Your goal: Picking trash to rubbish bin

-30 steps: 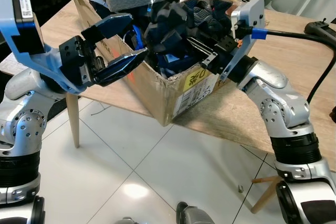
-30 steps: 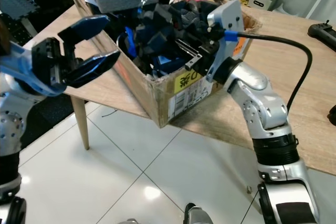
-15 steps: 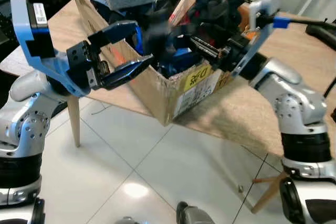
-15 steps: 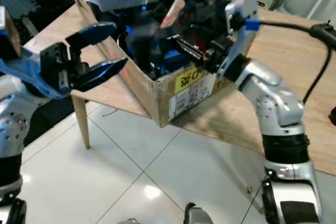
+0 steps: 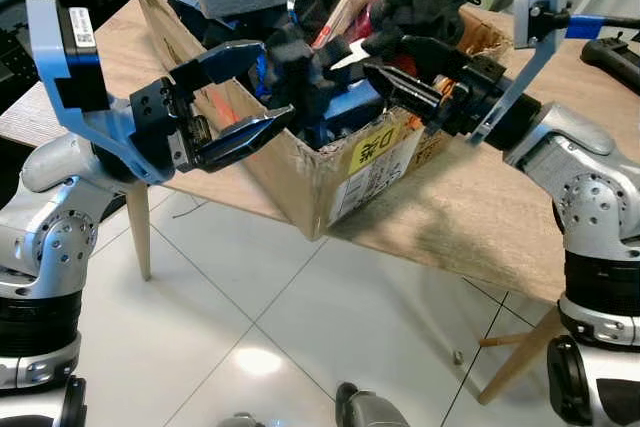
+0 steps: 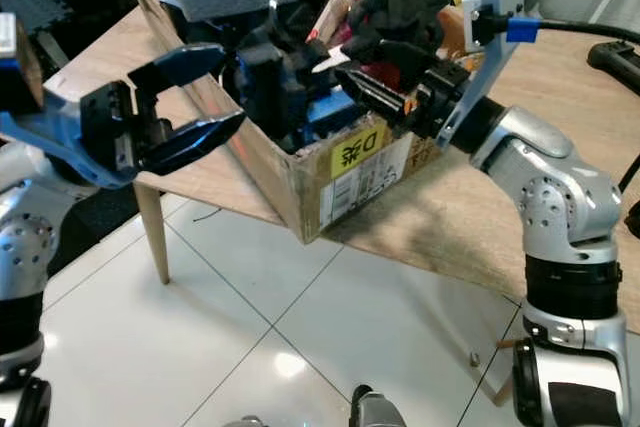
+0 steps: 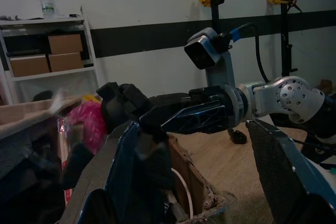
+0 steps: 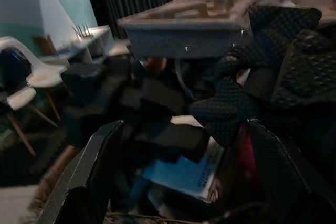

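You've got 1 cardboard box [image 5: 340, 172] of trash on the table [image 5: 560, 137] at 12 o'clock. Right gripper [image 5: 400, 65] spread wide over it; left gripper [image 5: 245, 92] gaping at 10 o'clock, empty.

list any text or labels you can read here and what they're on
Yellow sticker on the box: dark handwritten marks, not legible.
White shipping label under that sticker: print too small to read.
White tag on the left arm's blue mount: too small to read.
Blue and white sheet inside the box: a line of print, blurred.
Nothing reads clearly.
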{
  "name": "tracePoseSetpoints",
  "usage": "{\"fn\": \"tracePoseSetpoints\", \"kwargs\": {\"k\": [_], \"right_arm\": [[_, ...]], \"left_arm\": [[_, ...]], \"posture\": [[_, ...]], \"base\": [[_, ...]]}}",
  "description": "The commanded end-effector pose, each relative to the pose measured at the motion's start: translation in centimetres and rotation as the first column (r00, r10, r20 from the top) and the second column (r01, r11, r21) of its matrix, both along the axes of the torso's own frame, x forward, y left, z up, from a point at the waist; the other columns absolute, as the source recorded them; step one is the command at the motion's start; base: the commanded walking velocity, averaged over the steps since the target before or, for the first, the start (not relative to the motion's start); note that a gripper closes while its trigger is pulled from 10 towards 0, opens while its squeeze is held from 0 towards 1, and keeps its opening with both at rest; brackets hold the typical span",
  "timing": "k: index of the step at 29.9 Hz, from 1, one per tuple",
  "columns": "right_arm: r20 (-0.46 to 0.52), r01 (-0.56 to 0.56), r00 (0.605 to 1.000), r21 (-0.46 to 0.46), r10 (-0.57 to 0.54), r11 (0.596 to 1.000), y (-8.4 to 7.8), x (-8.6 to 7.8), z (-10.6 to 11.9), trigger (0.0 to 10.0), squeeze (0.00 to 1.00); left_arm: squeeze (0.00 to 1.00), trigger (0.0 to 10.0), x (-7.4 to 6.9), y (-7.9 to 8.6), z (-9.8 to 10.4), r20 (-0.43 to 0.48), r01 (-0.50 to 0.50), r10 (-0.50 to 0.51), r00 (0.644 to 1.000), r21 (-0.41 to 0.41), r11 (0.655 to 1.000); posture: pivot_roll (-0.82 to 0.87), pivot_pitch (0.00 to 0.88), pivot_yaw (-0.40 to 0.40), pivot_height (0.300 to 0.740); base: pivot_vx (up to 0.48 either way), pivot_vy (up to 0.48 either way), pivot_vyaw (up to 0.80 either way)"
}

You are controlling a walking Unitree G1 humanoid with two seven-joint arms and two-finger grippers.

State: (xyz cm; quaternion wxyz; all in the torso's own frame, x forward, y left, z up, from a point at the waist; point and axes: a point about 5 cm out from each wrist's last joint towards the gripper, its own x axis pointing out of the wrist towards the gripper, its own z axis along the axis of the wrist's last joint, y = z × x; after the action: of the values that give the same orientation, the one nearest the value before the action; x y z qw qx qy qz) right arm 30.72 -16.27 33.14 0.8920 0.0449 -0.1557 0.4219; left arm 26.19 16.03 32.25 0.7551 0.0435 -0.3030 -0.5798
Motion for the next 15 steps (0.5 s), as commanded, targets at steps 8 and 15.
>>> {"fn": "tracePoseSetpoints", "kwargs": {"k": [8, 15], "right_arm": [[0.206, -0.151, 0.972, 0.193, 0.11, 0.969, 0.1, -2.0, 2.5, 10.0, 0.0], [0.238, -0.176, 0.964, 0.229, 0.12, 0.957, 1.2, -1.8, 3.3, 9.5, 0.0]], "left_arm": [[0.0, 10.0, -0.3, -0.1, 0.0, 0.024, 0.007, -0.007, 1.0, 0.003, 1.0], [0.0, 10.0, -0.3, -0.1, 0.0, 0.024, 0.01, -0.01, 1.0, -0.002, 1.0]], "posture": [[-0.07, 0.195, -0.016, 0.74], [-0.07, 0.198, -0.015, 0.74]], "base": [[0.0, 0.0, 0.0], [0.0, 0.0, 0.0]]}}
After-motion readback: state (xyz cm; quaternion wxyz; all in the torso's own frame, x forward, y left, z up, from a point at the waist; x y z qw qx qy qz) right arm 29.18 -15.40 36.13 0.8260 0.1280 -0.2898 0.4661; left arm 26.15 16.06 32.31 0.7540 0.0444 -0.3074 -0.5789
